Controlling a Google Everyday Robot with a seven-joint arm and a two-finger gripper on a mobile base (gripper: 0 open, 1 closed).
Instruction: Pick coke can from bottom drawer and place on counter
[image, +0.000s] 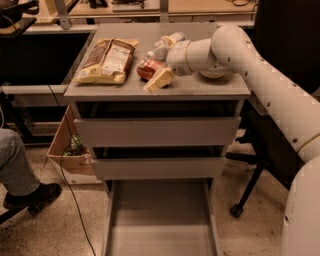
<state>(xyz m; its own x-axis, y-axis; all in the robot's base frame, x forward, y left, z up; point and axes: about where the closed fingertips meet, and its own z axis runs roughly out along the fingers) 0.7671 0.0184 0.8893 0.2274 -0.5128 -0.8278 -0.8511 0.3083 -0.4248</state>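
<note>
The coke can (148, 69) sits right at the gripper (156, 78), low over the counter (210, 89) and touching it or very nearly so (the can looks tilted rather than upright). Whether the gripper is clamped on the can or has let go of it I cannot tell; the cream tip of the tool hides the near side of the can.

Just behind the gripper lies a clear plastic bottle (162, 46), close to the can. Further out to the side away from the arm lies a chip bag (107, 60), flat on the same top and apart from the can. Below the gripper the two upper drawers (156, 131) are pushed in, and lower down the bottom drawer (159, 220) stands pulled out, its grey floor bare.

As a judgement: the pick from the drawer is done and the can is at the counter, so the task is nearly over. What is left is to draw the arm away without knocking the bottle.
</note>
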